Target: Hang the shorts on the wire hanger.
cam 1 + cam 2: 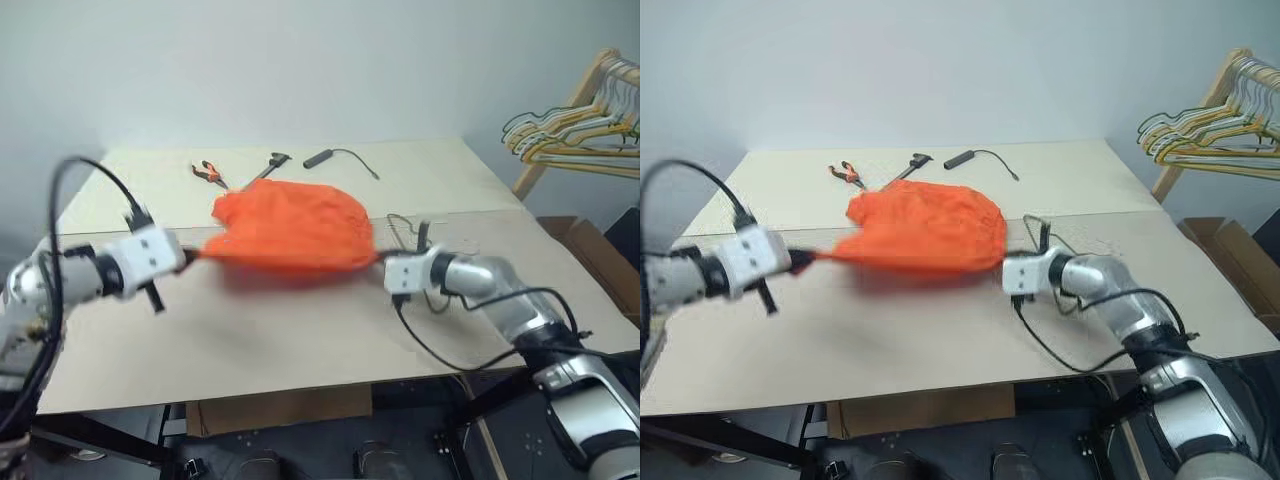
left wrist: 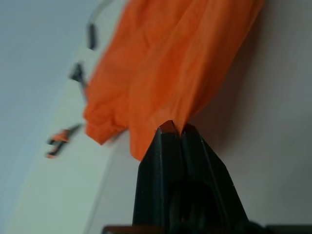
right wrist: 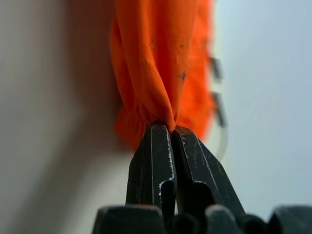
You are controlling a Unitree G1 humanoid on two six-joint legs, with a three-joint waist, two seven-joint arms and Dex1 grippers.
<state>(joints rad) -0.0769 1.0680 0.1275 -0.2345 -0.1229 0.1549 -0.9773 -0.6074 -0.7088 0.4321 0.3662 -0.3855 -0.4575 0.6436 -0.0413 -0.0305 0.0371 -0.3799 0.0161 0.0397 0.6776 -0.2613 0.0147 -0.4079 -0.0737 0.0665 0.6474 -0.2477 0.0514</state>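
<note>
While both arms reach in from opposite sides, the shorts hang stretched between them above the pale table, near its middle. The left gripper has its two black fingers pressed together on a pinch of orange fabric at one end of the garment, and the right gripper is likewise clamped on a bunched fold at the other end. Held this way, the shorts' long axis runs side to side across the table, roughly level, from the left gripper to the right one. The lower edge is pulled into a nearly straight line between the two grips, while the rest of the cloth bulges up and away from the robot in a rounded, wrinkled mound. The end at the right gripper is the waistband.

Beyond the shorts, toward the far edge of the table, lie orange-handled pliers, a dark tool and a black cable with a cylindrical plug. Past the right side of the table, a bunch of coloured hangers hangs on a wooden rack. A cardboard box sits on the floor below them.
</note>
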